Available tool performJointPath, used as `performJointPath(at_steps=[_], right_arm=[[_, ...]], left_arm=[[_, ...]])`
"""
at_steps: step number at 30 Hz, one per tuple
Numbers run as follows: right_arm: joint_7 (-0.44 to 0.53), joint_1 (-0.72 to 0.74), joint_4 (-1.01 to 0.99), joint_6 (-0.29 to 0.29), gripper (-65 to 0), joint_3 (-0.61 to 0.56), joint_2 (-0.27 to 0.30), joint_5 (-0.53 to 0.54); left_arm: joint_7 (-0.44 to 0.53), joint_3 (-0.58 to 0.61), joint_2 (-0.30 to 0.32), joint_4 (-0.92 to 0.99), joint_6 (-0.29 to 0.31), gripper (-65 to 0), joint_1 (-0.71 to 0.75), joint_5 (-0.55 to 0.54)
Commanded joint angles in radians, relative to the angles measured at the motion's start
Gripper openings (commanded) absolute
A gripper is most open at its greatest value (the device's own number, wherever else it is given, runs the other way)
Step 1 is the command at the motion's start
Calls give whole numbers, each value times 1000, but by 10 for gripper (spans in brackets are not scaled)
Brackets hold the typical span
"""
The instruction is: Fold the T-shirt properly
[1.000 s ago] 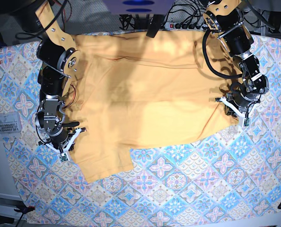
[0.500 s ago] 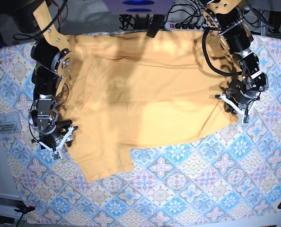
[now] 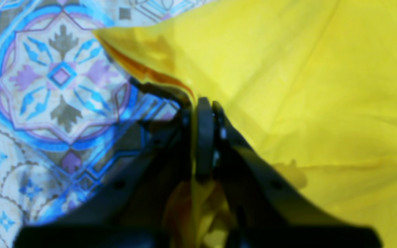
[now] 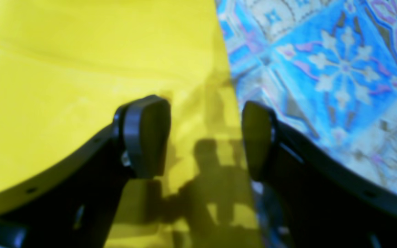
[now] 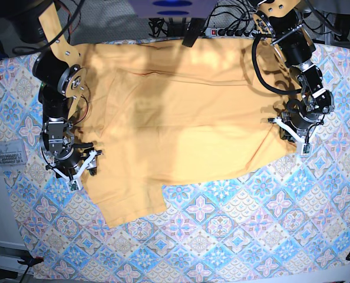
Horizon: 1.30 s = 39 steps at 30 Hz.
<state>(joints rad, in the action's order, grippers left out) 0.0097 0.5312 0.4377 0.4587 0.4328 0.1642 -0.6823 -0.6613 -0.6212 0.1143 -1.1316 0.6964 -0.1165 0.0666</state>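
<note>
Right tool (image 4: 205, 137) released T-shirt (image 5: 181, 118) — left tool (image 3: 200, 113) pinching.

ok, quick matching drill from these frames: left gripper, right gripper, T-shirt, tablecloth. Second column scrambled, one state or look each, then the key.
Things:
1. left gripper
2. right gripper
3. T-shirt
4. tablecloth

States:
A. blue and pink tile pattern, lying under everything
B. jaws wide apart, nothing between them, over the cloth's edge
C. plain yellow-orange, spread out, partly folded
D. jaws pinched together on an edge of yellow cloth

Pairs: 1-D, 2-B, 3-C, 4-A
</note>
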Motion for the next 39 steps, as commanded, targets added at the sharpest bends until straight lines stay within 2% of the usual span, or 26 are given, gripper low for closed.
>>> performJointPath(at_steps=[1,9,13,18,25,31,39], right_arm=[[22,28,-4,1,-290,1,19,5],[52,28,-98,4,-290,74,45,0],[54,27,-90,4,-290,90,44,5],[55,27,-3,4,-290,176,42,3],[49,36,-3,7,-290,171,44,-3],[48,2,-3,55,-292,57,41,3],[46,-3,-3,58,-438,56,28,0]], left_arm=[[19,-1,14,-20,2,-650,-10,-15],[19,4,5,-84,2,-650,8,-15],[19,4,-1,-92,2,-650,8,-14],[19,4,-1,-92,2,-650,10,-14],[19,2,-3,-90,2,-650,10,-14],[19,2,-3,-90,2,-650,24,-15],[19,2,-3,-90,2,-650,27,-15]])
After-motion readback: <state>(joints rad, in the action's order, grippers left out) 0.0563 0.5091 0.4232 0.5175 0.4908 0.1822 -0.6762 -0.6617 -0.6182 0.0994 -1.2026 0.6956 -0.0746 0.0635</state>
